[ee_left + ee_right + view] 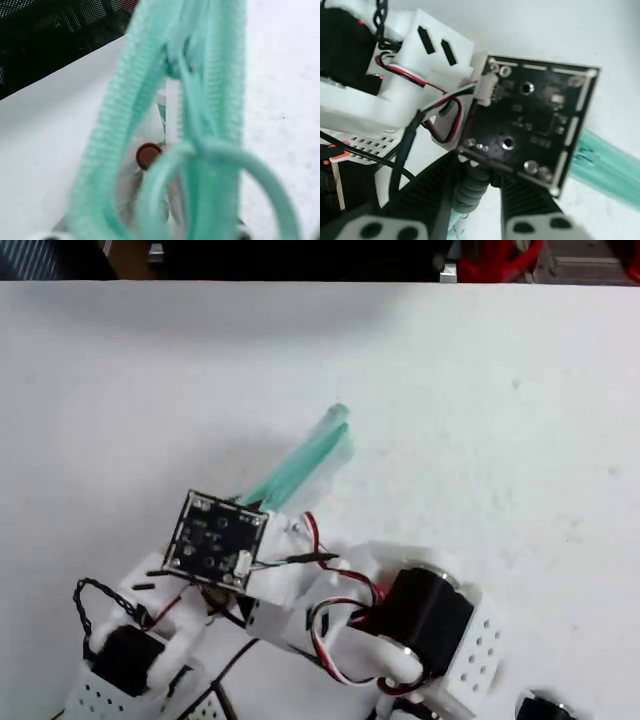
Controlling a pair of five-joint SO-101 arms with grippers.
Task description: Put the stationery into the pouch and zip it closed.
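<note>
One green pouch [300,462] reached far and right across the table [500,390]. Right gripper [475,177] pinched its near end, jaws barely apart.

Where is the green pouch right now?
In the high view, the pouch lies near the middle of the white table, poking out from behind the right arm's camera board.

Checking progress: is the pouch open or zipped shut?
Open: the pouch gapes at its zip, a pen end showing inside.
</note>
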